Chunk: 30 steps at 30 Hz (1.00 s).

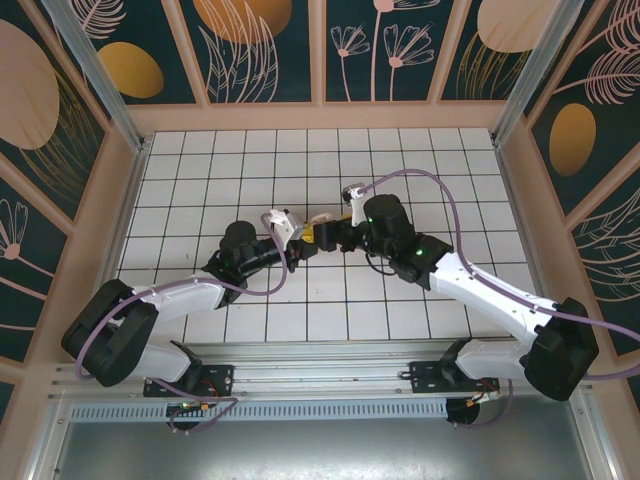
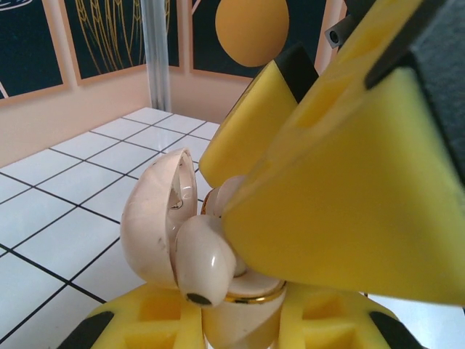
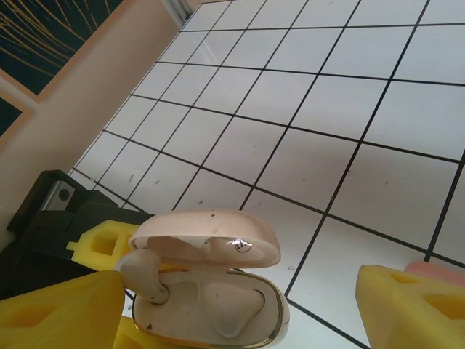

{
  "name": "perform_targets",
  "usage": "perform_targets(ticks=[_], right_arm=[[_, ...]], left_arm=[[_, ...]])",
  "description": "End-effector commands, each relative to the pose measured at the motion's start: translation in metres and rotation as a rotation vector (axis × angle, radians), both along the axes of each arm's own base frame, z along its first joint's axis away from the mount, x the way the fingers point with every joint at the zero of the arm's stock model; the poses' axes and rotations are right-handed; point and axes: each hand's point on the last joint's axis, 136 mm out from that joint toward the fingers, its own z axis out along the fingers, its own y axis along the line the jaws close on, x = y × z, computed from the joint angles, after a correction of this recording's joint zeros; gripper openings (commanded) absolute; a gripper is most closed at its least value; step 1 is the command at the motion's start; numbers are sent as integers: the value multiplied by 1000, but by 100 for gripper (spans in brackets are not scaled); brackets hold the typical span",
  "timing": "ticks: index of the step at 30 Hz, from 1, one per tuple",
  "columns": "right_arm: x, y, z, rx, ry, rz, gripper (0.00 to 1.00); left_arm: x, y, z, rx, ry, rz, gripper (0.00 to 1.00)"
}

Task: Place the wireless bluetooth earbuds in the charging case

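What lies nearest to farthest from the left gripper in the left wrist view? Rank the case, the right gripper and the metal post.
1. Case: clamped in the left gripper, bottom centre.
2. Right gripper: just above the case, on the right.
3. Metal post: far back, upper left.

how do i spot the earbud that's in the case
Above the middle of the tiled table, the left gripper holds an open cream charging case. The earbud is the pale rounded bit seated inside; the socket beside it is empty.
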Motion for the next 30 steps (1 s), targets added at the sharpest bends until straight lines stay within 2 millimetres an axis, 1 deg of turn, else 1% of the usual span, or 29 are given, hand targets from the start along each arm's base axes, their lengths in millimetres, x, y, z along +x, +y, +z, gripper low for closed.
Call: perform_targets(ticks=[1, 7, 11, 18, 30], right_arm=[[9, 3, 14, 43, 4, -17, 82], [11, 4, 7, 37, 39, -15, 81], [14, 0, 5, 27, 59, -40, 80], [15, -7, -2, 7, 88, -62, 76], [10, -13, -2, 17, 112, -58, 72]], left_arm=[[-4, -4, 24, -36, -69, -36, 12], [-5, -4, 24, -37, -70, -41, 12], [-5, -4, 24, -36, -71, -40, 12], [-5, -3, 26, -37, -73, -37, 12], [-5, -3, 26, -34, -76, -33, 11]])
